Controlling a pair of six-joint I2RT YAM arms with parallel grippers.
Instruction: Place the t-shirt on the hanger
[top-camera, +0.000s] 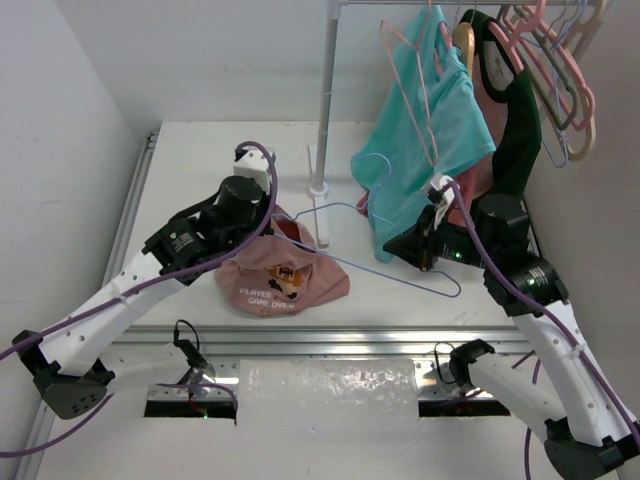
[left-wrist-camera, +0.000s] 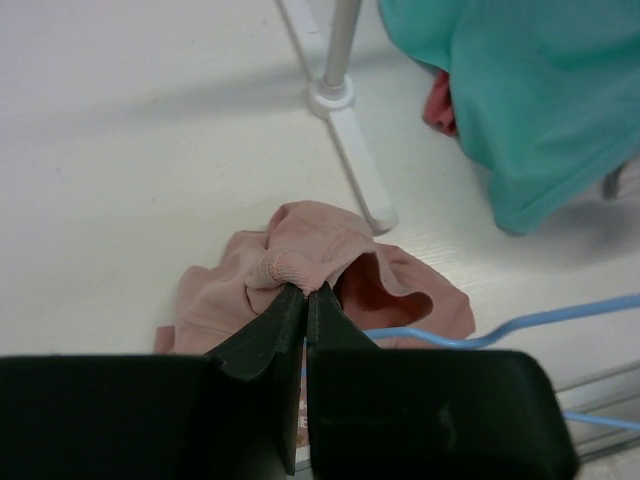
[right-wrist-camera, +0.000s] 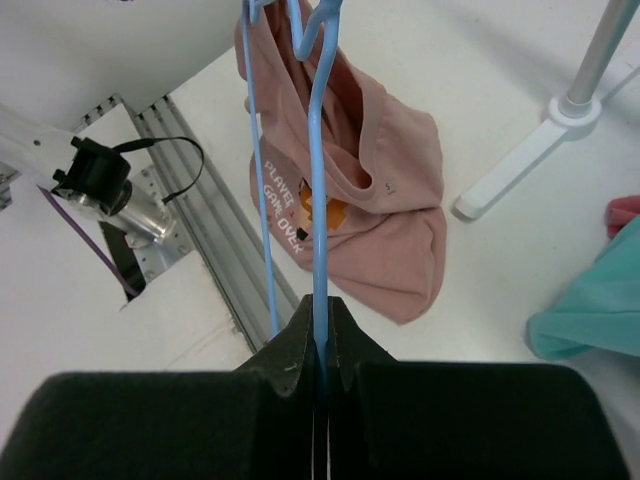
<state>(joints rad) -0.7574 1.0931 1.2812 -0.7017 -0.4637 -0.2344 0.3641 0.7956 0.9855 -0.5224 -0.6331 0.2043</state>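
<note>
Currently the right pincer (right-wrist-camera: 320, 305) is clamping shut on the thin light blue wire hanger (right-wrist-camera: 318, 150), holding it in front of the white rack foot (right-wrist-camera: 575, 105). The wire's far end seems to be reaching into the dusty pink printed t-shirt (right-wrist-camera: 390, 200). The left pincer (left-wrist-camera: 305, 290) is pinching closed on that shirt's ribbed collar. The shirt is lying bunched on the white bench (top-camera: 200, 160), just in front and left of the rack foot.

I judge the thin wire is liable to twist in so narrow a grip, and the collar could be slipping free if pulled against the bunched cloth. The bench's metal front rail (top-camera: 330, 340) is sitting close in front. Left of the rack foot, open room is remaining. Right of it, the hanging teal shirt (top-camera: 430, 140) is crowding the space.
</note>
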